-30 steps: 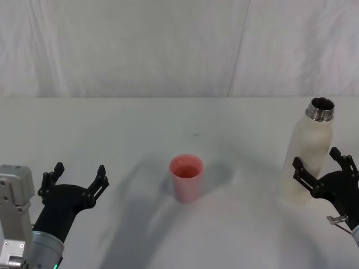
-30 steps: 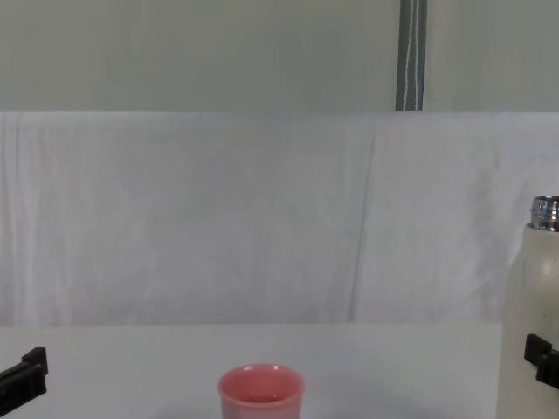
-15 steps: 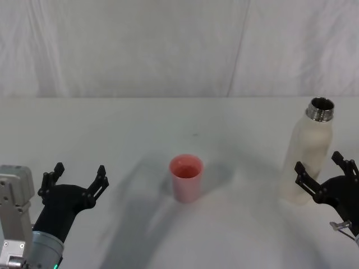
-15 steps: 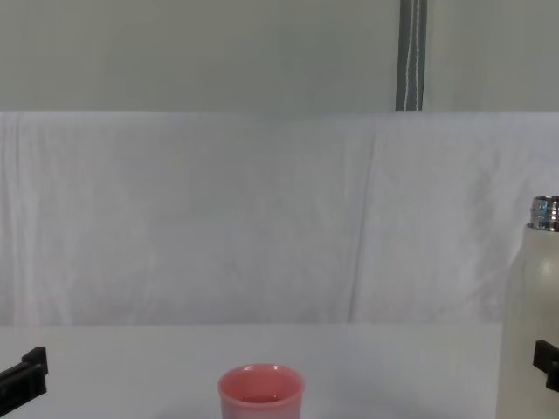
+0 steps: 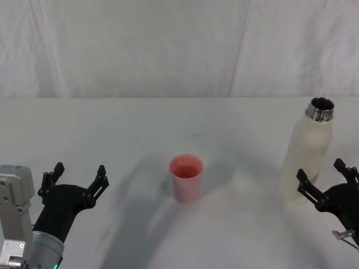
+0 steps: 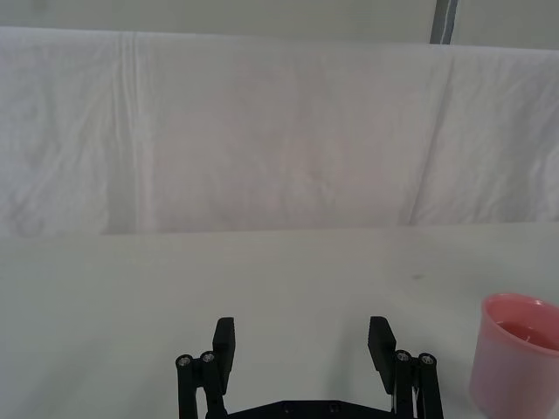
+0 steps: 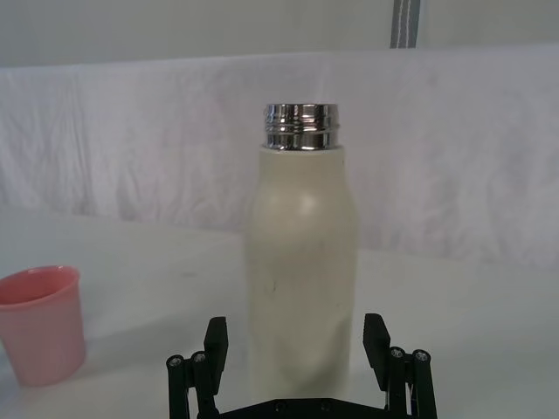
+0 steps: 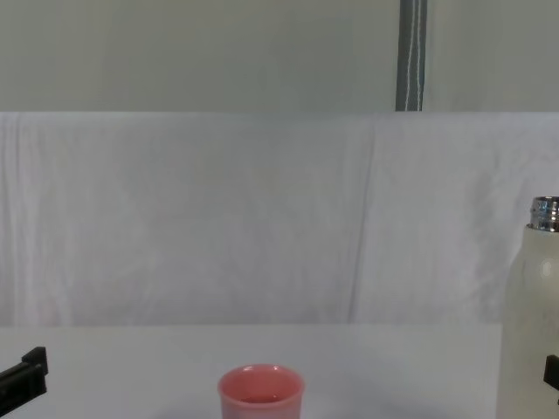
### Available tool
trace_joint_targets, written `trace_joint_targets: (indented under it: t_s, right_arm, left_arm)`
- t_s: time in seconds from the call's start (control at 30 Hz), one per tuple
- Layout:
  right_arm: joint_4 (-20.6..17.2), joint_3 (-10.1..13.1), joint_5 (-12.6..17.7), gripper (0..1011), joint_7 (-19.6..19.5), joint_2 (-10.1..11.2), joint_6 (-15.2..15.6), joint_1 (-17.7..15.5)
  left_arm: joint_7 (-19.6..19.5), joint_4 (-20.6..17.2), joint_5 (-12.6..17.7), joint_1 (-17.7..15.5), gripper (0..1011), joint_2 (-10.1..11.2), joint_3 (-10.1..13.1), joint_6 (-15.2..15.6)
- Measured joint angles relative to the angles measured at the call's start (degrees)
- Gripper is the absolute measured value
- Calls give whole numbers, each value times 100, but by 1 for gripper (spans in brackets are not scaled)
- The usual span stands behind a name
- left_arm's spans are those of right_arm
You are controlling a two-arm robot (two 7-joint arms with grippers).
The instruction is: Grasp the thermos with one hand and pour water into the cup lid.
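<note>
The cream-white thermos stands upright and uncapped at the table's right, its steel neck showing in the right wrist view. My right gripper is open on the near side of its lower body. The black fingers are spread wider than the bottle, and I see no contact. The pink cup lid stands upright mid-table, left of the thermos, and shows in the chest view. My left gripper hovers open and empty at the near left, with the cup lid off to its side.
A white cloth covers the table and hangs as a backdrop behind it. A grey pole rises behind the backdrop. Bare tabletop lies between the cup lid and each gripper.
My right gripper has drawn back from the thermos toward the table's near edge, fingers still open. The thermos, the cup lid and the left arm have not moved.
</note>
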Motion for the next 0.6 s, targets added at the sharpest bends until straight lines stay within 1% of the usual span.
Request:
trace_joint_targets:
  t_s: [0.27,0.6]
  right_arm:
    - [-33,-65,-13,1000,32,0,-8,-64]
    - [-41,-217,-57,1000,38,-75,-39,-115]
  left_arm:
    - [0,0,0,0,1001,0,0,0]
    - [0,0,0,0,1001,0,0,0]
